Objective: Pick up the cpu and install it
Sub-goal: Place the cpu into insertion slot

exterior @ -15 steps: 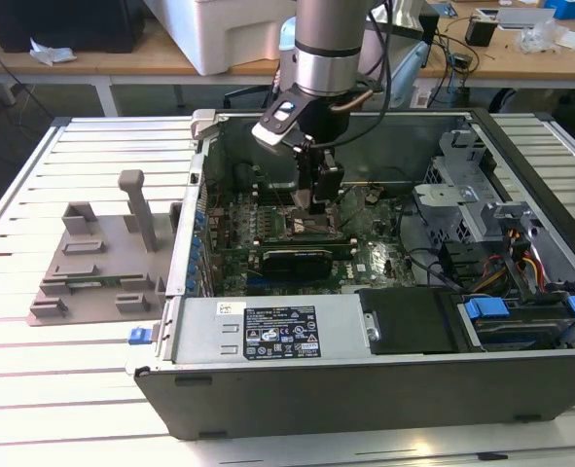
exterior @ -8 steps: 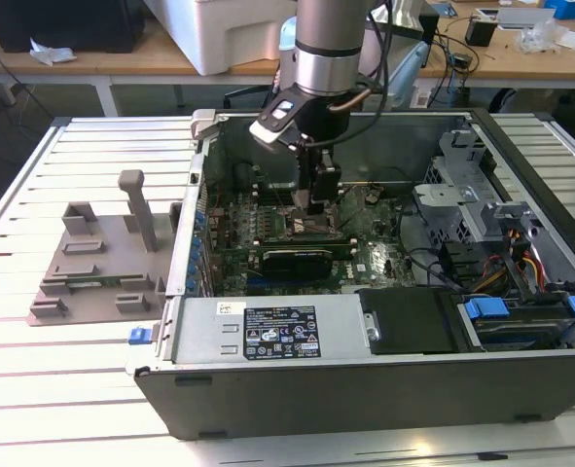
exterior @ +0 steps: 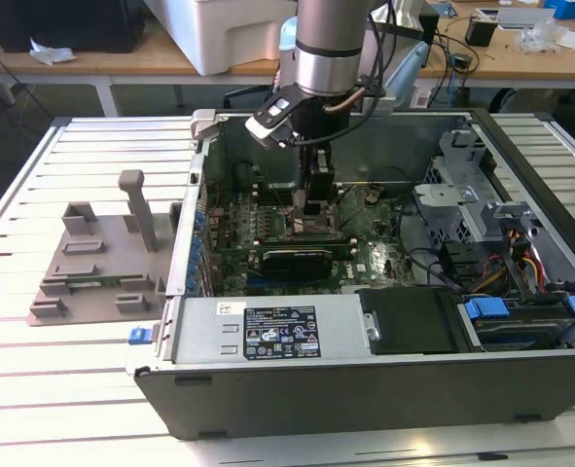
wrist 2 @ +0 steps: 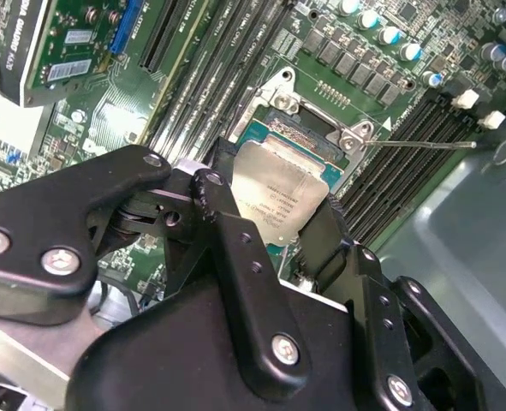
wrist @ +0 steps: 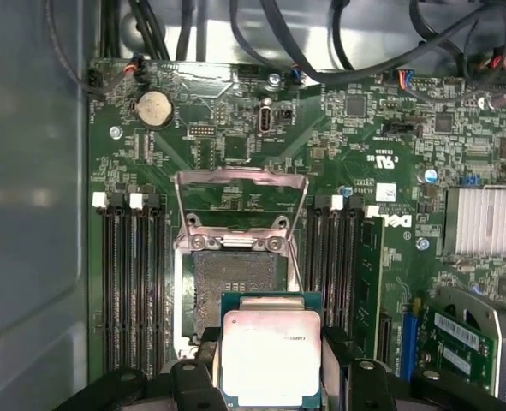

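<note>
- Scanning from the exterior view's left: a grey moulded plastic fixture [exterior: 92, 258] sits on the slatted pale metal surface [exterior: 34, 389], well apart from the work.
- Middle: an open dark-grey metal computer case [exterior: 365, 399] with a green motherboard [exterior: 365, 258] lying flat inside. The black two-fingered claw [exterior: 311, 206] reaches down into the case over the board.
- The claw is clenched on the small flat square cpu with a silver-grey metal top and thin green rim [wrist 2: 280, 190]. Its black fingers [wrist 2: 227, 231] press on two opposite edges, as seen in both wrist views.
- The cpu sits between the fingertips, over the silver-framed socket [wrist: 234, 278], partly covering it in the first wrist view. The silver hinged load plate [wrist: 240, 177] stands open beyond.
- The cpu looks held just above the socket, not seated; that is a judgement.
- Handling, judged: light and stiff, and the smooth metal top is likely slippery. The underside contacts and socket pins are fragile, so an edge hold suits it, kept level.
- Exterior view's right: a grey metal drive cage [exterior: 462, 185] and coloured cables [exterior: 525, 263], away from the claw.
</note>
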You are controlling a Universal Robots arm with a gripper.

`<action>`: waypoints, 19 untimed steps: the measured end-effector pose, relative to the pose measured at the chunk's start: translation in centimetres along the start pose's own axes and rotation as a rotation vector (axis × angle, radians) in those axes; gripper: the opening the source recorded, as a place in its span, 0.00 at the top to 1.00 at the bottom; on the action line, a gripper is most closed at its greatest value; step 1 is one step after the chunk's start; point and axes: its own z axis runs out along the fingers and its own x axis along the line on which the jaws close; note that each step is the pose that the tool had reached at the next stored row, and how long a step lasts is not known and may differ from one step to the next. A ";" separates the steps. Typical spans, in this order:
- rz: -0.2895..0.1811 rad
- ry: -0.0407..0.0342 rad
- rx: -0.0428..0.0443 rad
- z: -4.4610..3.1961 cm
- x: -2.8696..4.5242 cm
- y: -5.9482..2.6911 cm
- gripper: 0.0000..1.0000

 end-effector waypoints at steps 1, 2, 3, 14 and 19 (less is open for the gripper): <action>0.001 0.0001 0.0001 0.00 0.00 0.02 0.45; 0.002 0.0000 0.0001 0.00 0.00 0.02 0.45; 0.002 0.0001 0.0001 0.00 0.00 0.02 0.45; 0.002 -0.0003 0.0003 0.19 0.30 0.29 0.45; 0.002 -0.0005 0.0004 0.44 0.40 0.42 0.45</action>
